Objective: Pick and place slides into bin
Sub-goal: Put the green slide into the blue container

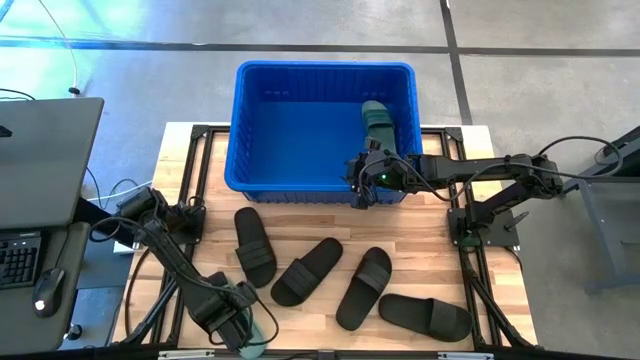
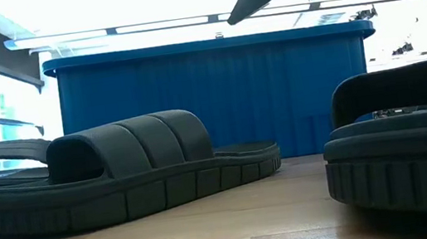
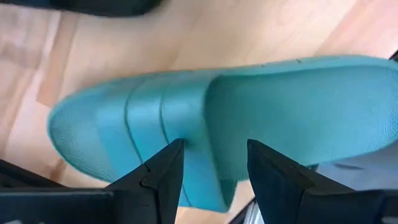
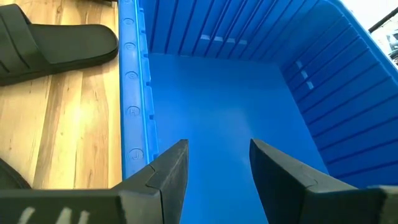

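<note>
Green slide (image 3: 249, 118) under my spread left gripper (image 3: 214, 163), long axis crossing my fingers, right gripper (image 4: 217, 163) spread over bin (image 4: 134, 93), no legible writing.

Light: bright, from ceiling strips (image 2: 183, 21)
Glare: low view's background washed out
Blur: green slide (image 3: 236, 118) soft in left wrist view

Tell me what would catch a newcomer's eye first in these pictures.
The big blue bin at the table's far edge, with one green slide leaning inside its right wall. Four black slides lie scattered on the wood in front of it. At the near left corner, the left gripper straddles another green slide.
</note>
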Robot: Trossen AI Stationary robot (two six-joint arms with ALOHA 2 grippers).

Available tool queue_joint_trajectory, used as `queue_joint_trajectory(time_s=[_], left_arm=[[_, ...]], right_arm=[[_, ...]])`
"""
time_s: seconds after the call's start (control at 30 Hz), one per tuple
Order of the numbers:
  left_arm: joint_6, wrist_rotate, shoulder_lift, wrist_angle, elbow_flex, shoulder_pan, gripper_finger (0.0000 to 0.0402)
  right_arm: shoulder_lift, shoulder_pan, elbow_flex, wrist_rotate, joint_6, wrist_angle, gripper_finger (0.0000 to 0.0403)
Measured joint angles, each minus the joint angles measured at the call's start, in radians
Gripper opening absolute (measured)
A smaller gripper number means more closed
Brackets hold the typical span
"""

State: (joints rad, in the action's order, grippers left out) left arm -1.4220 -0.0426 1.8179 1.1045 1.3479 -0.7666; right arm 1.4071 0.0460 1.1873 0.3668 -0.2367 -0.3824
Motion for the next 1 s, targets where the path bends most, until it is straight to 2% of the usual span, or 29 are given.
queue_joint_trajectory(time_s=[0.2,0.33,0.53,0.73,0.83,1.0], left_arm=[[-0.006,0.002,0.000,0.080,0.000,0.001,0.0161],[-0.047,-0.051,0.000,0.162,-0.002,0.000,0.0161],[-0.037,-0.018,0.000,0.149,-0.002,0.000,0.0161],[-0.050,-0.059,0.007,0.095,-0.001,0.000,0.0161],[-0.029,-0.022,0.007,0.031,-0.001,0.000,0.0161],[-0.016,0.006,0.008,0.036,-0.001,0.000,0.0161]], right_arm=[[0.000,0.000,0.000,0.000,0.000,0.000,0.0161],[0.000,0.000,0.000,-0.001,0.000,-0.001,0.0161],[0.000,0.000,0.000,-0.019,0.000,-0.001,0.0161],[0.001,0.000,0.000,-0.020,0.000,-0.001,0.0161],[0.001,0.000,0.000,-0.029,0.000,-0.002,0.0161],[0.001,0.000,0.000,-0.036,0.000,-0.001,0.0161]])
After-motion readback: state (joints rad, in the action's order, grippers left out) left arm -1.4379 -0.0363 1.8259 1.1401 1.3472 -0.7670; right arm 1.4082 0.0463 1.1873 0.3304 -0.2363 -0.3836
